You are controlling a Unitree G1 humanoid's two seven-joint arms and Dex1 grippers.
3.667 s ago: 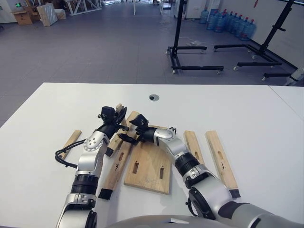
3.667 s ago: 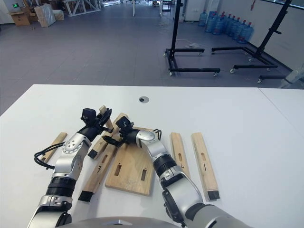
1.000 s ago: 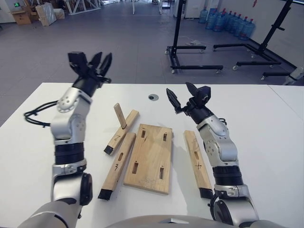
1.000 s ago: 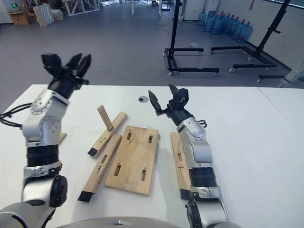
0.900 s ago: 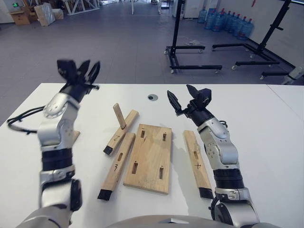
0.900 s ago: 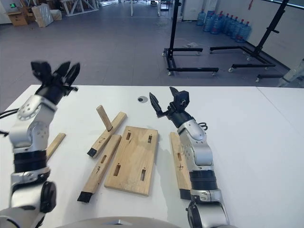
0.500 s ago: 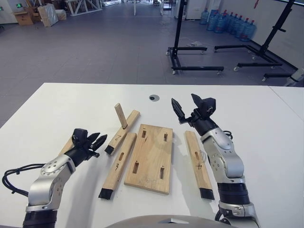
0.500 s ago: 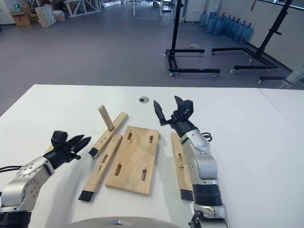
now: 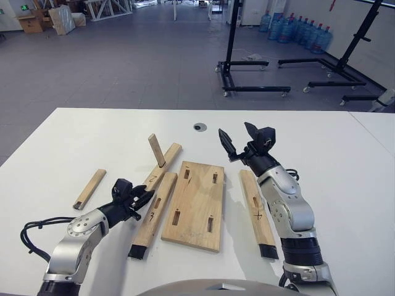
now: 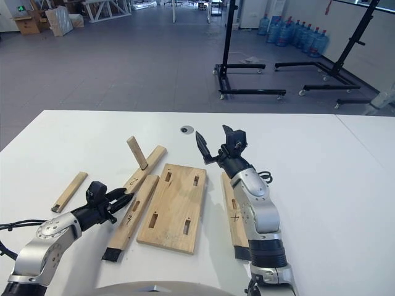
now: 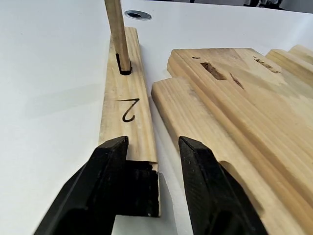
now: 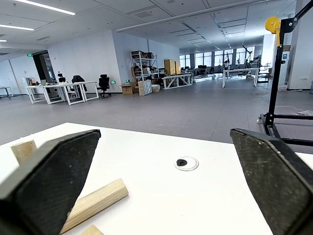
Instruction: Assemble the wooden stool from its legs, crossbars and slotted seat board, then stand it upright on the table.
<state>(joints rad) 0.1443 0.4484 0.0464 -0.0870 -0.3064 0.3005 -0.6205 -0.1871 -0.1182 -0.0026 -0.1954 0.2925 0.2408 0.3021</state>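
Observation:
The slotted seat board [image 9: 192, 205] lies flat mid-table. To its left lie two legs, marked 2 [image 9: 162, 168] and 3 [image 9: 153, 213]. A short crossbar [image 9: 155, 150] stands tilted in leg 2's slot [image 11: 123, 66]. Another leg [image 9: 258, 213] lies right of the board, partly under my right arm. A loose crossbar [image 9: 90, 188] rests far left. My left gripper [image 9: 142, 198] is open and low, its fingers [image 11: 105, 196] at either side of leg 2's black-capped near end. My right gripper [image 9: 237, 142] is open and empty, raised beyond the board's far right corner.
A round cable hole [image 9: 199, 127] sits in the white table [image 9: 345, 185] behind the parts. Bare tabletop spreads to the far right and far left. Black metal stands [image 9: 253, 74] and water bottles are on the floor beyond the table.
My left arm came down from high above the table's left side and moved right to leg 2's near end, uncovering the loose crossbar. The right gripper rose and moved right.

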